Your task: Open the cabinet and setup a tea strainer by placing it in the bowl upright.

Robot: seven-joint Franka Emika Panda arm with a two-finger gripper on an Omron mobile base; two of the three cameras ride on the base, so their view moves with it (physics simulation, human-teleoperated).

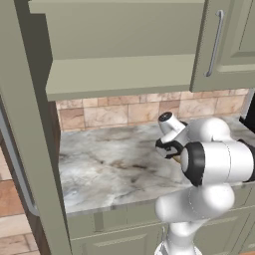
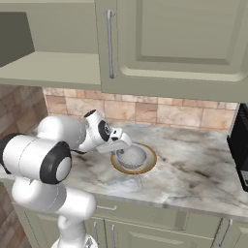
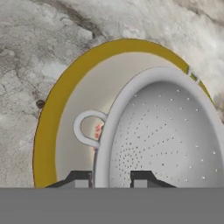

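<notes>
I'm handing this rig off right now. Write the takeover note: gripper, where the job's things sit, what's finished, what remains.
Gripper: open around the tea strainer's rim, low over the bowl.
Cabinet: door swung open, shelf showing.
Tea strainer: inside the bowl, open side up, its loop handle over the bowl's floor.
Bowl: on the marble counter, below the wall cabinets.
Done: cabinet opened, strainer brought into the bowl.
Left: check that the strainer rests upright, lift the arm away.

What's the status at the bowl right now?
Hand open around strainer rim. Strainer sits upright inside bowl, open side up. Cabinet door open. Nothing in the way on counter.
</notes>
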